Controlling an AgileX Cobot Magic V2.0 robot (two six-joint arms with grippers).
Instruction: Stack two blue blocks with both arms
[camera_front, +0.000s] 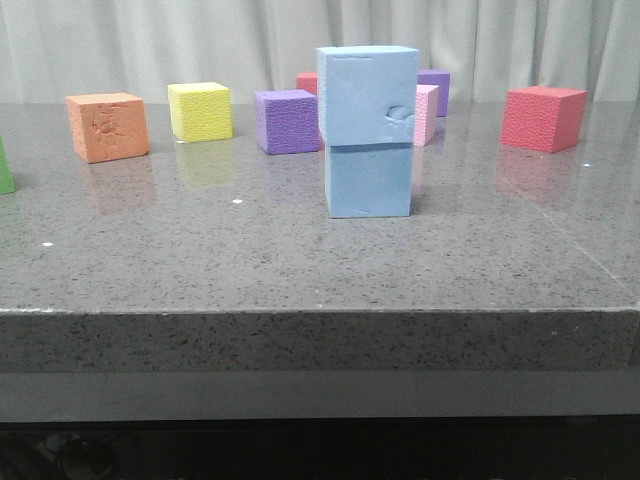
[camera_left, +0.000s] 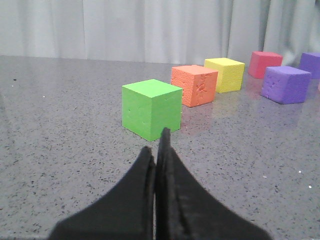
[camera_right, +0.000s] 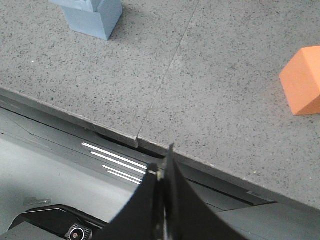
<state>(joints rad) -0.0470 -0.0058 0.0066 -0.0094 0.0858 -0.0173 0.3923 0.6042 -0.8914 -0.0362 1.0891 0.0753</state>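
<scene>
Nearest us, the grey speckled table (camera_front: 300, 260) shows its thick polished front edge in the front view; both it and the right wrist view reveal a seam in the slab and the dark frame below the edge. On it we see the two blue blocks (camera_front: 368, 130) stacked, the upper one sitting squarely on the lower, its pebbled foam face dented near one corner. The front view shows neither arm. In the right wrist view the right gripper (camera_right: 162, 172) hangs off the table's edge with its jaws pressed together, the stack well beyond them. In the left wrist view the left gripper (camera_left: 156, 150) is likewise closed on nothing; a smooth green cube (camera_left: 151, 109) stands just past its tips, then a cracked orange cube (camera_left: 195, 85), a yellow cube (camera_left: 224, 74) and a purple cube (camera_left: 285, 84) farther off.
</scene>
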